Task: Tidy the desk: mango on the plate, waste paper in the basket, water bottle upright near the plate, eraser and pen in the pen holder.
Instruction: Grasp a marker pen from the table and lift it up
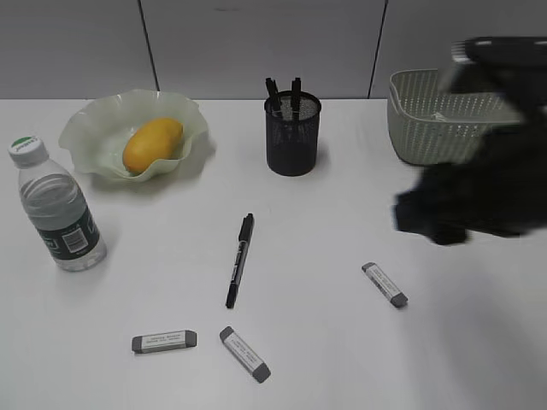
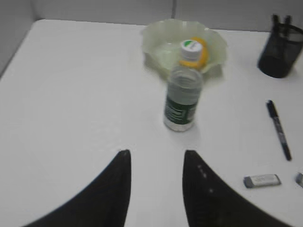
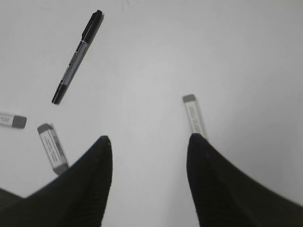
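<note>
The yellow mango (image 1: 154,143) lies in the ruffled green plate (image 1: 85,128). In front of the plate at the left, the water bottle (image 1: 55,213) stands upright. A black pen (image 1: 240,259) lies mid-desk, and three grey erasers (image 1: 164,342) (image 1: 244,353) (image 1: 385,284) lie nearer the front. The mesh pen holder (image 1: 293,135) has pens in it. My left gripper (image 2: 156,153) is open and empty, well short of the bottle (image 2: 182,99). Also open and empty, my right gripper (image 3: 150,138) hovers over the desk with its right finger beside an eraser (image 3: 194,115).
At the back right stands the green basket (image 1: 436,128), with a small whitish scrap inside that is too faint to identify. My blurred right arm (image 1: 496,188) covers the desk in front of it. White desk (image 1: 342,222) runs between the objects.
</note>
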